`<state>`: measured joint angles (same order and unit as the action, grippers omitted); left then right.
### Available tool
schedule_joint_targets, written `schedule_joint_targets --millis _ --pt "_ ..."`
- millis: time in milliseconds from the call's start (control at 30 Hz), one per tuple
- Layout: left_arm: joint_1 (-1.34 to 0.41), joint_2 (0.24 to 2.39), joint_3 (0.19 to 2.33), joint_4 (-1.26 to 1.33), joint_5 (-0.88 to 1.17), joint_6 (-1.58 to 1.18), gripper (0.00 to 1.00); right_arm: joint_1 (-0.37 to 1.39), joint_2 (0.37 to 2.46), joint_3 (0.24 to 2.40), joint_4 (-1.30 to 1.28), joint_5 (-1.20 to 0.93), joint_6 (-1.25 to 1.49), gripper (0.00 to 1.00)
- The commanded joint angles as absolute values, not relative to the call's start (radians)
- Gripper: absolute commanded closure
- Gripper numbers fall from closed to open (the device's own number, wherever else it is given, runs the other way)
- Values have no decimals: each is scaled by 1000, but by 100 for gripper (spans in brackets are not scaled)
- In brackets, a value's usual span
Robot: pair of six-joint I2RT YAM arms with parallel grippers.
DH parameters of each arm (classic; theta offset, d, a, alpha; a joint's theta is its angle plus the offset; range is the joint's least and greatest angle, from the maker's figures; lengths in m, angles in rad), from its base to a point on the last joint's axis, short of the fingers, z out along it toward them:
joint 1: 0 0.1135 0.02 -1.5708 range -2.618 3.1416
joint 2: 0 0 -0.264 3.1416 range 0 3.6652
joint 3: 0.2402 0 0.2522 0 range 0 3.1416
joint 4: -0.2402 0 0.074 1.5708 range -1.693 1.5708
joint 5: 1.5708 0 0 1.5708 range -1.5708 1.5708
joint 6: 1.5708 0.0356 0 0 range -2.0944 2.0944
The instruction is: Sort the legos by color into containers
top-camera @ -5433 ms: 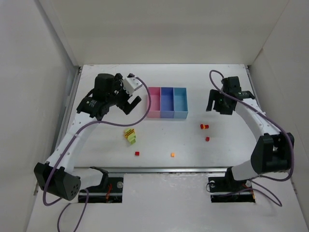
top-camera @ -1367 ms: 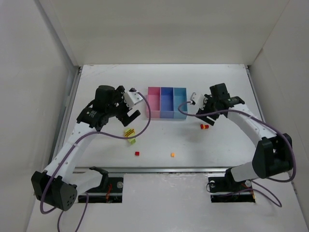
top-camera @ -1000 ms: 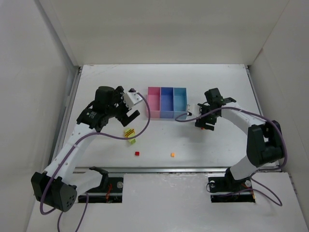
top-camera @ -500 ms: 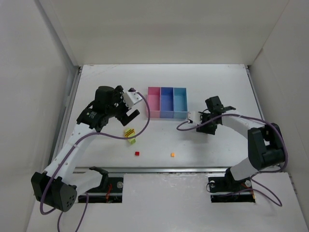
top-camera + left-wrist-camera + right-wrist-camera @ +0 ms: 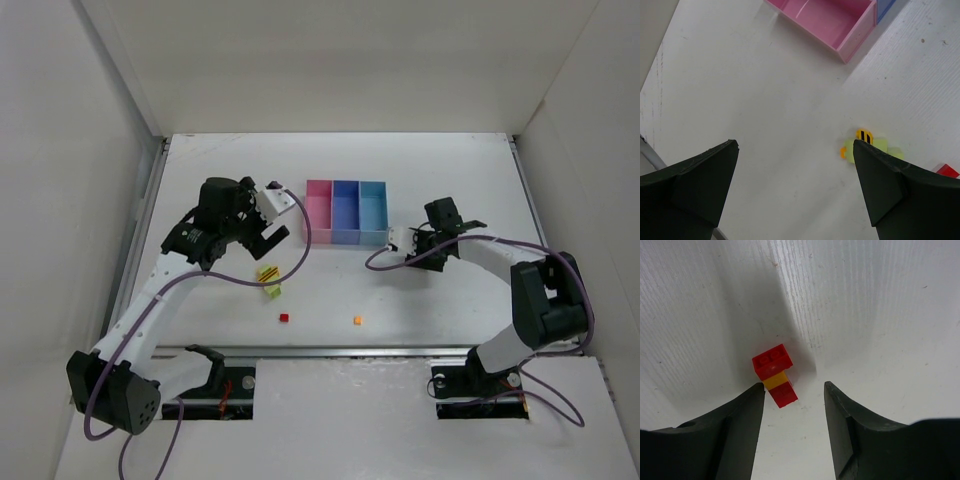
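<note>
The containers (image 5: 346, 212) are a joined tray of pink, blue-violet and light blue bins at the table's middle. My right gripper (image 5: 421, 257) is open and low over the table right of the tray. In the right wrist view a small red-yellow-red lego stack (image 5: 775, 374) lies just ahead of my open right gripper (image 5: 794, 386), near the left finger. My left gripper (image 5: 268, 231) is open and empty, above and left of the yellow-green clump (image 5: 268, 278). That clump (image 5: 869, 148) lies beside the right finger in the left wrist view. A red lego (image 5: 284, 318) and an orange lego (image 5: 357, 320) lie near the front.
The pink bin (image 5: 826, 21) shows at the top of the left wrist view, with a corner of the blue-violet bin (image 5: 886, 7) beside it. A red lego (image 5: 947, 171) lies at that view's right edge. White walls enclose the table on three sides.
My right gripper has swung from the far right in toward the tray and come down over the red-yellow stack. A lone red lego near it is gone. The left arm barely moved.
</note>
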<state>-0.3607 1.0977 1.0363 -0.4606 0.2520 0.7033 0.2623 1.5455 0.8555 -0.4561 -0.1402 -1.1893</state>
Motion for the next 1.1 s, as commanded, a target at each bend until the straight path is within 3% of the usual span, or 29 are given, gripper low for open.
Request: schedule_joint_targets --millis 0,100,167,400,633,733,900,1067 --pt "-367 1098 1071 -445 232 715 0 261 1534 876 -440 -176 -1213 44" --pt "-367 1098 1060 -445 232 715 0 261 1523 857 -419 -189 -1213 50" --pt "-367 1098 1060 -445 232 715 0 261 1523 848 -419 -202 -1213 60" --pt "-367 1098 1060 -445 232 715 0 261 1532 868 -428 -222 -1213 81" --pt "-367 1098 1051 -445 241 715 0 261 1522 877 -439 -251 -1190 92" --pt "-367 1089 1042 -445 241 715 0 261 1522 877 -439 -252 -1190 90" --pt "-367 1089 1042 -445 241 715 0 261 1543 877 -426 -252 -1166 59" --pt "-367 1089 1042 -445 232 715 0 261 1563 888 -426 -241 -1166 56"
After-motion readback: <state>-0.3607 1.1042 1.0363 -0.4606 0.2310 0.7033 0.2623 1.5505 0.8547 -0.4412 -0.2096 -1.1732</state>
